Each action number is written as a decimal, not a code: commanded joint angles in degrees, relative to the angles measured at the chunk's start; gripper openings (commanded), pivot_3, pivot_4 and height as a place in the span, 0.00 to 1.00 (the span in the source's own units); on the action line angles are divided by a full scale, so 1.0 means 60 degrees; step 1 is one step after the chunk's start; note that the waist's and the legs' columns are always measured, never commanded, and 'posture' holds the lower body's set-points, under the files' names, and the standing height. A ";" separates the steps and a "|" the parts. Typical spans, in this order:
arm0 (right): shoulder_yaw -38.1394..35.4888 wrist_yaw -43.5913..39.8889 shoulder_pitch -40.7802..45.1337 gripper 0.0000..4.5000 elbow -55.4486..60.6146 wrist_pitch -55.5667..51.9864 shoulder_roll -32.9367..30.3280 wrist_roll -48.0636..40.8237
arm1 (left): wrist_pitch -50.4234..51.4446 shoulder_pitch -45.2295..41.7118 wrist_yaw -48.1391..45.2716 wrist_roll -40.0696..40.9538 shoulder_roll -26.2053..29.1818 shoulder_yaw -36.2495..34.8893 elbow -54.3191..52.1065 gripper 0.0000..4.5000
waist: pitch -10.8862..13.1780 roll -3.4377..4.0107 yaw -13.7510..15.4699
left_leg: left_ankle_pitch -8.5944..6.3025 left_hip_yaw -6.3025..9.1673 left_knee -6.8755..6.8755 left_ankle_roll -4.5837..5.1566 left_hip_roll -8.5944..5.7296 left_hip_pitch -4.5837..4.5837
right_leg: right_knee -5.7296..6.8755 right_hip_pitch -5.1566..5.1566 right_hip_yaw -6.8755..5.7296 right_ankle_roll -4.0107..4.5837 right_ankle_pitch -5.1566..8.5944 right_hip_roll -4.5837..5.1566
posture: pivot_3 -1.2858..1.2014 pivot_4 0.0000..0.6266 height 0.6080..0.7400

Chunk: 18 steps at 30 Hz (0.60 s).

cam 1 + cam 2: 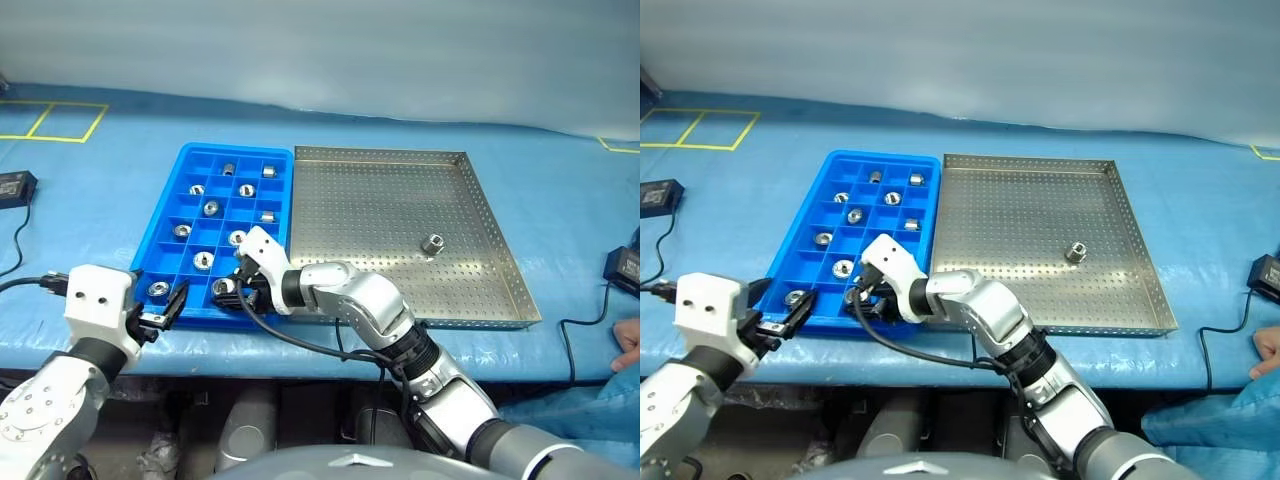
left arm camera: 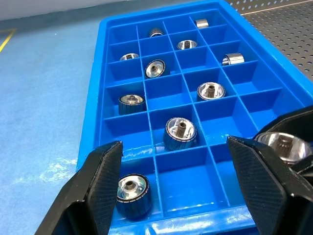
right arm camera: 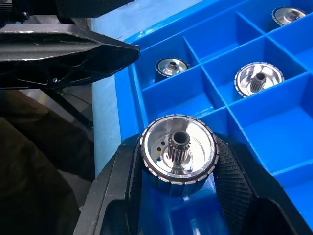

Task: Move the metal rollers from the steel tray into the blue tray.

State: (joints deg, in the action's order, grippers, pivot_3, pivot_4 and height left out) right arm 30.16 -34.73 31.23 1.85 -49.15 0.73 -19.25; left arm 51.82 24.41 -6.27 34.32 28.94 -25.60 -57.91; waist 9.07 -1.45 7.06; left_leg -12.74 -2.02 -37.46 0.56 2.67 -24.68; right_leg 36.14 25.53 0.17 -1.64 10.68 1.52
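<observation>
While no writing is legible | right end effector [image 3: 178, 161] clamps roller [image 3: 178, 149] over blue tray [image 1: 165, 220] | left end effector [image 2: 183, 188] spread, empty

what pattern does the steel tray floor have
Rows of small round holes across the steel tray; left eye view.

Near edge of the blue tray [image 1: 186, 158] is crowded.
You have the left gripper [image 1: 168, 310] just beside the right gripper [image 1: 232, 290] there.

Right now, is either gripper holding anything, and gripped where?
Right gripper holds a roller, fingers on opposite sides of its round rim. Left gripper is open, empty.
</observation>
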 commanded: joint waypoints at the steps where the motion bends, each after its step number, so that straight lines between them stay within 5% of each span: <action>1: 0.0006 -0.0155 0.0047 0.38 0.0059 0.0296 0.0122 0.0034 | -0.0059 -0.0144 0.0148 0.0091 0.0076 0.0094 -0.0348 0.83 | -0.0001 -0.0001 0.0027 | 0.0005 0.0000 0.0008 0.0008 -0.0007 0.0001 | -0.0004 -0.0001 -0.0003 0.0000 0.0000 -0.0004 | 0.66 0.24 1.00; 4: -0.0017 -0.0123 0.0045 0.38 -0.0159 0.0311 0.0151 0.0122 | 0.0052 -0.0263 0.0139 0.0098 0.0082 0.0105 -0.0348 0.83 | -0.0002 -0.0002 0.0042 | 0.0022 0.0004 0.0025 0.0035 -0.0011 0.0001 | -0.0012 -0.0011 -0.0020 0.0009 0.0005 -0.0014 | 0.65 0.24 1.00; 9: -0.0106 -0.0140 -0.0105 0.72 -0.0042 0.0549 0.0130 0.0164 | 0.0200 -0.0546 0.0100 0.0034 0.0095 0.0250 -0.0235 0.83 | -0.0003 -0.0001 0.0033 | 0.0026 0.0002 0.0035 0.0030 -0.0009 0.0001 | -0.0012 -0.0020 -0.0031 0.0021 0.0012 -0.0021 | 0.65 0.24 1.00; 18: -0.2384 0.1052 -0.0363 0.72 0.1944 0.0233 -0.0824 0.0118 | 0.0032 -0.1665 0.0000 -0.0068 -0.0227 0.1640 0.0226 0.83 | -0.0003 -0.0001 0.0075 | 0.0027 0.0002 0.0025 0.0029 -0.0018 0.0000 | -0.0020 -0.0019 -0.0045 0.0018 0.0011 -0.0011 | 0.63 0.24 1.00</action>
State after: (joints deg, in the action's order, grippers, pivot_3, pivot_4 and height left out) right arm 19.48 -30.55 29.19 9.52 -47.08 -3.52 -18.45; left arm 53.25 16.02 -6.17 34.33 28.13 -18.00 -56.83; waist 9.05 -1.46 7.51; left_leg -12.58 -2.01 -37.31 0.74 2.57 -24.68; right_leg 36.00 25.40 -0.11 -1.53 10.74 1.45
